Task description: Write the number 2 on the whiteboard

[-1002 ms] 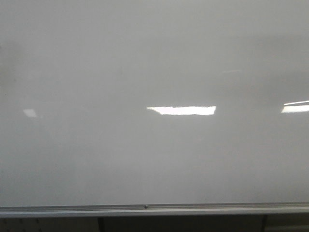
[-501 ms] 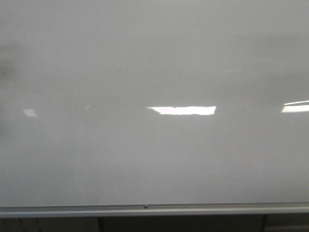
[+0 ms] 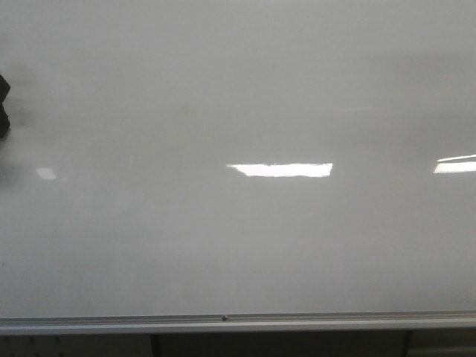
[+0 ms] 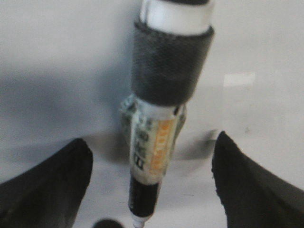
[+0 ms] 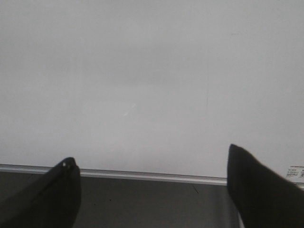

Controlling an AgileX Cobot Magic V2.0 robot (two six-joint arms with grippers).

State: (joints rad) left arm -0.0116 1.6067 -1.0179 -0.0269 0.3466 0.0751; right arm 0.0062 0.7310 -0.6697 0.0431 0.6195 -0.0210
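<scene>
As seen from the front, cut off: a dark shape (image 3: 3,104) enters at the left edge of the frame; too little of it shows to identify it.
Hard to make out: whether the marker's nib touches the board surface; the left wrist view is blurred there.
Whiteboard (image 3: 238,245) position: lying flat ahead of the robot, filling nearly the whole front view, with bright light reflections (image 3: 280,169) on its glossy face.
Rail (image 3: 238,323): silver, running along the board's near edge.
Marker (image 4: 153,142) axis: long axis runs from the wrist out along the board, black tip section and white nib nearest the wrist.
Marker body: white barrel, dark grey wrap band, orange printed label.
Left gripper (image 4: 151,140): fingers (image 4: 52,185) spread wide; the marker passes through the gap and touches neither fingertip.
Right gripper (image 5: 149,156): fingers (image 5: 259,190) spread apart, nothing between them, facing the board's near part and rail.
</scene>
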